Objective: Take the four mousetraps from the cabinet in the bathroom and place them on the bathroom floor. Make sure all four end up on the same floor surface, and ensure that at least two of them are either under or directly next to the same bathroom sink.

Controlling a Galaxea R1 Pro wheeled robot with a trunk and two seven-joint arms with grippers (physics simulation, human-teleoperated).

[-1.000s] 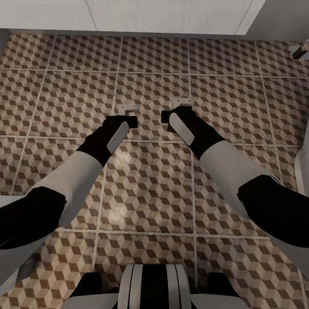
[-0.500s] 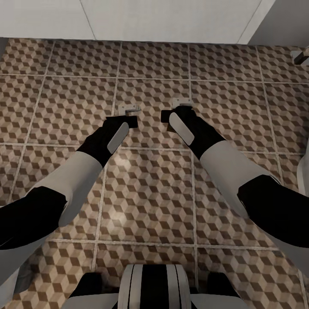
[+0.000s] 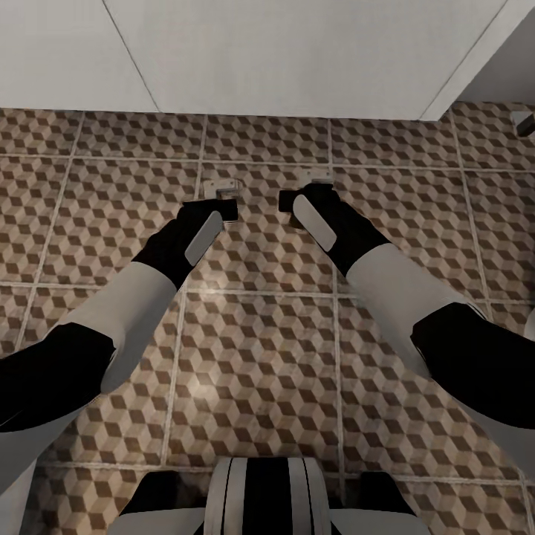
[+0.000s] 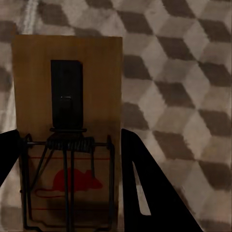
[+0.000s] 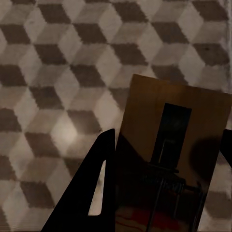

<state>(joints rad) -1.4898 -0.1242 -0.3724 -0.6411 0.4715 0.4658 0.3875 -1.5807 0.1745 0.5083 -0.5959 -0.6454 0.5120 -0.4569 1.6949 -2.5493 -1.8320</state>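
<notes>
Each of my grippers is shut on a mousetrap, and both hang low over the bathroom floor (image 3: pixel 260 357) of brown-and-beige cube tiles. In the head view the left gripper (image 3: pixel 221 197) holds one mousetrap (image 3: pixel 221 185) and the right gripper (image 3: pixel 310 187) holds another mousetrap (image 3: pixel 318 176), side by side about a hand's width apart. The left wrist view shows a wooden mousetrap (image 4: pixel 67 63) with a dark wire spring and a red mouse print, clamped in the left gripper (image 4: pixel 70 188). In the right wrist view a darker-lit mousetrap (image 5: pixel 179 106) sits in the right gripper (image 5: pixel 164 193). A white cabinet is in view.
A white flat panel (image 3: pixel 282 59) with seams spans the far side, just beyond the grippers. A small grey object (image 3: pixel 524 122) lies at the far right edge. A white rounded shape (image 3: pixel 530 327) touches the right edge. Open tiles stretch left and right of the arms.
The whole picture has shifted: the white panel has grown and the tiles have slid toward me, so the camera has moved. Both arms keep the same pose, still holding their traps.
</notes>
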